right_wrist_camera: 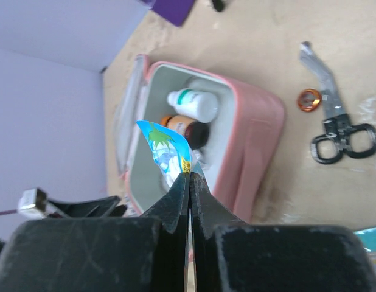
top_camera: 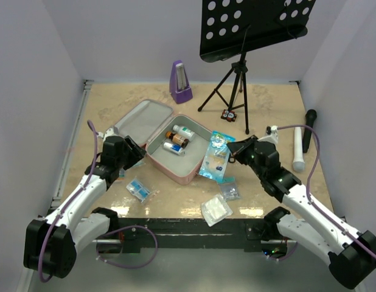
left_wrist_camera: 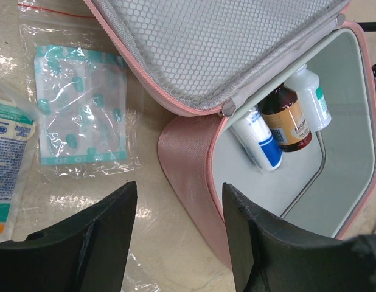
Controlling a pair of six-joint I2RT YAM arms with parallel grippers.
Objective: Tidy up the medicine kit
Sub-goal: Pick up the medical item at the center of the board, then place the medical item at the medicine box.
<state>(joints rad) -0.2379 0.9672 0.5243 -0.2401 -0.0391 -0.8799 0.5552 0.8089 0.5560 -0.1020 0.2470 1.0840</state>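
Three bottles lay inside the pink square soft-sided zip case (top_camera: 176, 174), which sat open near the middle of the tan table (top_camera: 115, 103) with its lid thrown back toward the left arm: a white plastic bottle (left_wrist_camera: 313, 100), a brown glass bottle (left_wrist_camera: 286, 121) and a white bottle with a blue band (left_wrist_camera: 261, 139). The right gripper (right_wrist_camera: 189, 176) was clenched tight on the edge of a thin glossy blue sachet (right_wrist_camera: 163, 143) printed with a palm tree, held near the case's right-hand side. The left gripper (left_wrist_camera: 179, 188) stood released and empty, the case's near corner between its fingers; whether they touched it could not be told.

The step in hand looked to be dropping the sachet into the case. Done well, the right arm would carry it over the bare grey lining beside the bottles and lower it below the rim before letting go, since so light a film could flutter away or cling to a pad. The left gripper might steady the corner.
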